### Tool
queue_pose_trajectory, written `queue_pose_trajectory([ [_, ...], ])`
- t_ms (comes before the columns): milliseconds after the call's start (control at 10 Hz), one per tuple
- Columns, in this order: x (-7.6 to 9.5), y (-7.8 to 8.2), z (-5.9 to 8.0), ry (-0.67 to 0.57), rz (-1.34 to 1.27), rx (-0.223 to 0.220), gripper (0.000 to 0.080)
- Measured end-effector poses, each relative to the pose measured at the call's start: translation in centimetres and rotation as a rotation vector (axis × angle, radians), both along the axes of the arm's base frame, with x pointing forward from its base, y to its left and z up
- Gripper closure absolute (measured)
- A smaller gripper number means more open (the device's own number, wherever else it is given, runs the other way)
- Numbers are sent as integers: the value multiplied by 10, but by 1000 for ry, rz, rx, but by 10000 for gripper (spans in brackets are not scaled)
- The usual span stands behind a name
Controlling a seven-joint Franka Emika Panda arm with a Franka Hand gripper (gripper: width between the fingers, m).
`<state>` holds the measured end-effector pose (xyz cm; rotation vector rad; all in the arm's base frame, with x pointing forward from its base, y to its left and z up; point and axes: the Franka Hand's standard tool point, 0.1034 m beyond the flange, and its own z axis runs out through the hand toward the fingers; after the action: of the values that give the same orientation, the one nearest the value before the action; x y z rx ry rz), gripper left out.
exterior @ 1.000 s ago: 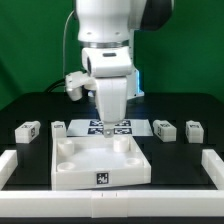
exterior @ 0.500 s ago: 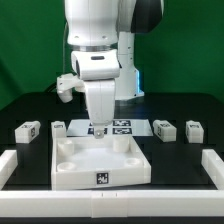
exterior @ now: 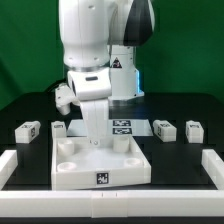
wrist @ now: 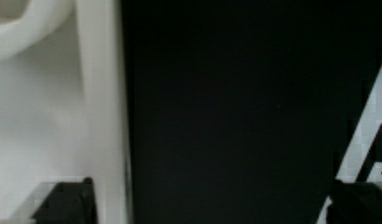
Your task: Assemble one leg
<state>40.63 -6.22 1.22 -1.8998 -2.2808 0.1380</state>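
Four white legs with tags stand in a row behind the tray: two on the exterior view's left (exterior: 27,130) (exterior: 60,128) and two on its right (exterior: 165,128) (exterior: 193,130). The large white tray-like piece (exterior: 75,172) lies in the middle. My gripper (exterior: 95,136) hangs low over the tray's back edge, right of the second left leg. In the wrist view the gripper (wrist: 214,205) is open and empty, with dark fingertips (wrist: 63,200) far apart over black table. The tray's edge (wrist: 55,120) lies beside one finger.
The marker board (exterior: 122,126) lies behind the tray. White rails stand at the front left (exterior: 12,165) and front right (exterior: 213,165) of the black table. A white edge (wrist: 369,130) shows beside the other finger; I cannot tell what it is.
The arm and gripper have moved steadily toward the exterior view's left, from over the marker board to the middle of the tray's back edge. The jaws hold nothing throughout.
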Motion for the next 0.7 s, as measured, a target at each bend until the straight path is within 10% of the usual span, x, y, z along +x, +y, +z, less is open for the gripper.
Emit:
queue_pose_trajectory([
  [300,10,-2,-1,-9,-2,-3,188],
  [700,10,-2,0,-10,-17,-6,643],
])
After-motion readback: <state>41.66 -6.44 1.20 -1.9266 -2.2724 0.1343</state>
